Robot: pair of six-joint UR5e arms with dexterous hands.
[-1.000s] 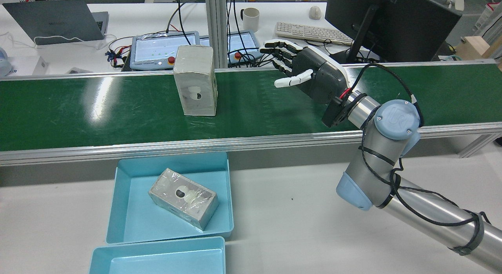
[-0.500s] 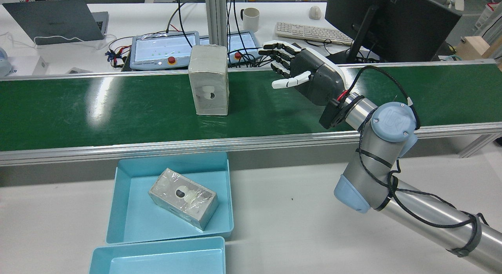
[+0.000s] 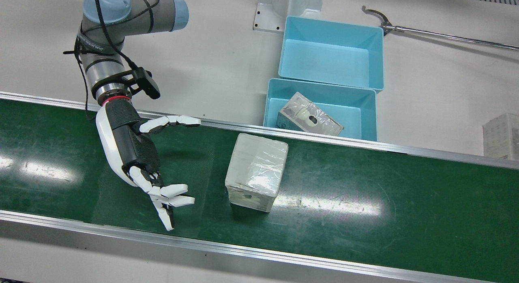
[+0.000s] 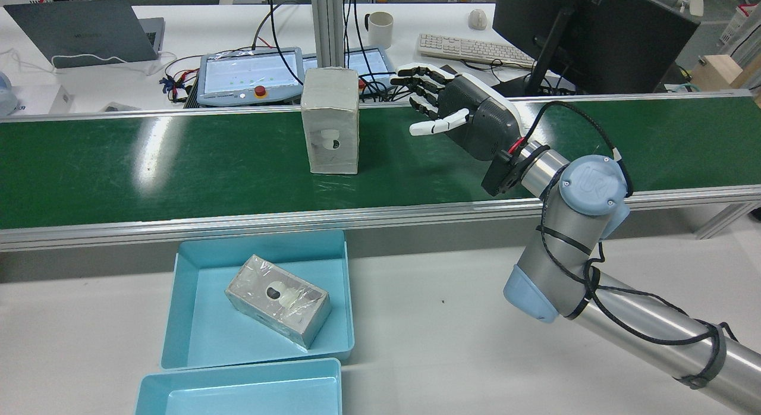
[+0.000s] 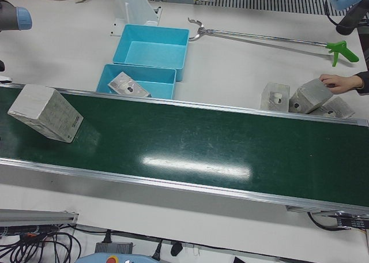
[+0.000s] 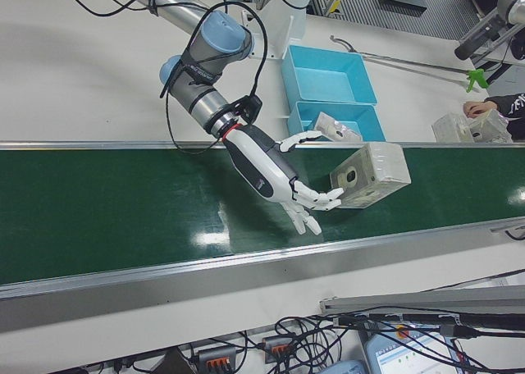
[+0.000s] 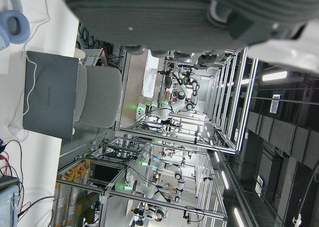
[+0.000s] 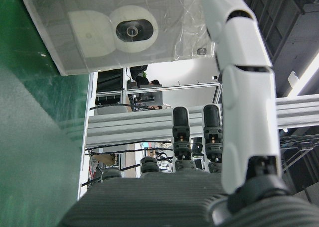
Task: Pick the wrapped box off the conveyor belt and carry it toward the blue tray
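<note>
Conveyor belt carrying wrapped box rightward in rear view, closing gap since a second ago. Right hand waiting just beside, fingers spread wide, empty. Grasp pending; blue tray well apart.

Glossy film-wrapped box, shiny green belt, smooth blue plastic tray, brushed-metal rail

Green conveyor belt carries one wrapped box, standing upright
</note>
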